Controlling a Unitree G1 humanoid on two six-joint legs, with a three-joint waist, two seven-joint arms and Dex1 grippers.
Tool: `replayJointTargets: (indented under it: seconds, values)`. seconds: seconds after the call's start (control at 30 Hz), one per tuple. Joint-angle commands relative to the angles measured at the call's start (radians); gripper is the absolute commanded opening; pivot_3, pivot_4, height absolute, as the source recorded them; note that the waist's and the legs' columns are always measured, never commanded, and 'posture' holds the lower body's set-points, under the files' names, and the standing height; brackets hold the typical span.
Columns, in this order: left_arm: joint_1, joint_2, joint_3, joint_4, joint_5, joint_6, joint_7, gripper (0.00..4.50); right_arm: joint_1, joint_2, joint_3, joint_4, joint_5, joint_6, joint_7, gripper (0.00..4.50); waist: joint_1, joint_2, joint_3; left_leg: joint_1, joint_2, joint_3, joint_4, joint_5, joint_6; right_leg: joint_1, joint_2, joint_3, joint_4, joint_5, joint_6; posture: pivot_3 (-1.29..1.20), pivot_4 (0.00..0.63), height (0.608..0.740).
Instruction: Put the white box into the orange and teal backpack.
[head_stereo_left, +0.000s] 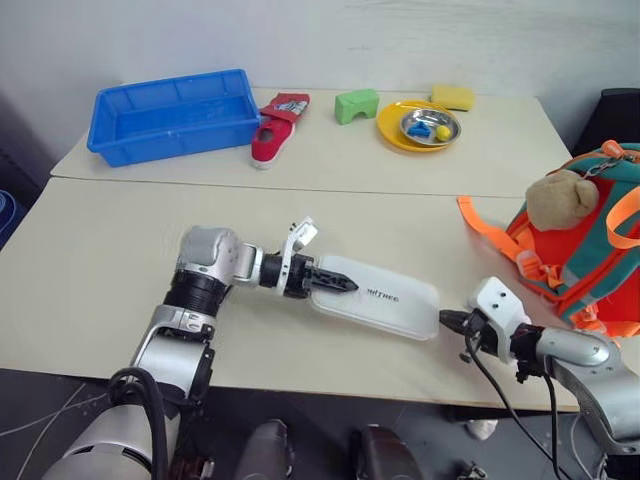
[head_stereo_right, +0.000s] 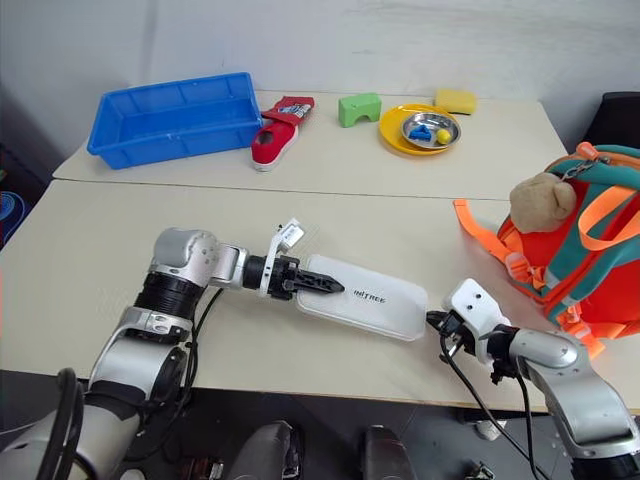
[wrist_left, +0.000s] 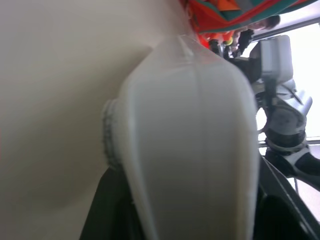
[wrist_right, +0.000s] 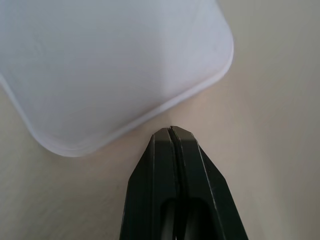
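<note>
The white box (head_stereo_left: 385, 300) lies on the near table with its left end raised, its long side running left to right. My left gripper (head_stereo_left: 340, 283) is closing on the box's left end, one black finger lying across its top; the left wrist view has the box (wrist_left: 195, 150) between the fingers. My right gripper (head_stereo_left: 448, 321) is shut and empty, its tips (wrist_right: 171, 131) just short of the box's right corner (wrist_right: 110, 65). The orange and teal backpack (head_stereo_left: 590, 250) stands at the table's right edge with a tan teddy bear (head_stereo_left: 562, 200) on its front, beyond my right gripper.
On the far table are a blue bin (head_stereo_left: 170, 112), a red shoe (head_stereo_left: 278, 130), a green block (head_stereo_left: 356, 104), a yellow plate (head_stereo_left: 392, 128) holding a metal bowl (head_stereo_left: 430, 125), and a yellow sponge (head_stereo_left: 452, 96). An orange strap (head_stereo_left: 485, 232) trails from the backpack.
</note>
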Motion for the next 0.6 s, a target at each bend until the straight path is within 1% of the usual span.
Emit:
replayJointTargets:
  seconds: [0.03, 0.13, 0.27, 0.3, 0.33, 0.4, 0.43, 0.5, 0.6]
  values:
    - [-0.027, 0.019, 0.051, -0.038, -0.042, 0.024, 0.010, 1.26, 0.004, 0.011, -0.012, -0.020, -0.012, -0.015, -0.019, 0.00, -0.003, 0.000, 0.000, 0.000, 0.000, 0.000, 0.000, 0.000, 0.000, 0.000, 0.000, 0.000, 0.000, 0.000, 0.000, 0.00, 0.150, 0.740]
    - [-0.026, 0.008, 0.091, -0.043, -0.062, 0.041, 0.024, 1.26, 0.011, 0.023, -0.032, -0.030, -0.013, -0.017, -0.044, 0.00, -0.003, 0.000, 0.000, 0.000, 0.000, 0.000, 0.000, 0.000, 0.000, 0.000, 0.000, 0.000, 0.000, 0.000, 0.000, 0.00, 0.150, 0.740]
    - [-0.016, -0.006, 0.147, -0.082, -0.105, 0.043, 0.033, 1.26, 0.090, 0.057, -0.184, -0.133, 0.072, 0.068, -0.092, 0.00, 0.002, 0.000, 0.000, -0.002, 0.000, -0.001, 0.000, 0.000, 0.000, -0.001, 0.000, 0.000, 0.000, 0.000, 0.000, 0.00, 0.150, 0.740]
    - [-0.013, -0.009, 0.163, -0.094, -0.116, 0.050, 0.038, 1.26, 0.119, 0.063, -0.225, -0.164, 0.103, 0.091, -0.088, 0.17, 0.002, 0.000, 0.000, -0.002, 0.000, -0.001, 0.000, 0.000, 0.000, -0.001, 0.000, 0.000, 0.000, 0.000, 0.000, 0.00, 0.150, 0.740]
    - [-0.015, -0.010, 0.196, -0.105, -0.133, 0.054, 0.040, 1.26, 0.180, 0.077, -0.315, -0.213, 0.162, 0.124, -0.074, 0.35, 0.003, 0.000, 0.000, -0.002, 0.000, -0.001, -0.001, 0.000, 0.000, -0.001, 0.000, 0.000, 0.000, 0.000, 0.000, 0.00, 0.150, 0.740]
    - [-0.006, 0.007, 0.260, -0.161, -0.177, 0.040, 0.031, 1.26, 0.318, 0.128, -0.612, -0.290, 0.315, 0.215, -0.063, 0.87, 0.014, 0.000, 0.000, -0.002, 0.000, -0.001, -0.001, 0.000, 0.000, -0.001, 0.000, 0.000, 0.000, 0.000, 0.001, 0.00, 0.150, 0.740]
    - [0.002, 0.024, 0.276, -0.195, -0.191, 0.032, 0.027, 1.26, 0.359, 0.141, -0.747, -0.302, 0.382, 0.251, -0.064, 1.19, 0.016, 0.000, 0.001, -0.002, 0.000, -0.001, -0.002, 0.000, 0.000, -0.001, 0.000, 0.000, 0.000, -0.001, 0.001, 0.00, 0.150, 0.740]
    - [0.009, 0.041, 0.296, -0.229, -0.208, 0.024, 0.035, 1.26, 0.386, 0.136, -0.893, -0.294, 0.477, 0.297, -0.079, 1.86, 0.014, 0.000, 0.001, -0.002, 0.000, -0.001, -0.003, 0.000, -0.001, -0.001, 0.000, 0.000, -0.001, -0.001, 0.001, 0.00, 0.150, 0.740]
    - [0.009, 0.061, 0.326, -0.252, -0.228, 0.007, 0.043, 1.26, 0.365, 0.095, -1.006, -0.241, 0.576, 0.355, -0.115, 2.84, -0.007, -0.001, 0.001, 0.003, 0.000, 0.000, -0.004, 0.000, -0.001, 0.003, 0.000, 0.000, -0.002, 0.000, 0.001, 0.00, 0.150, 0.740]
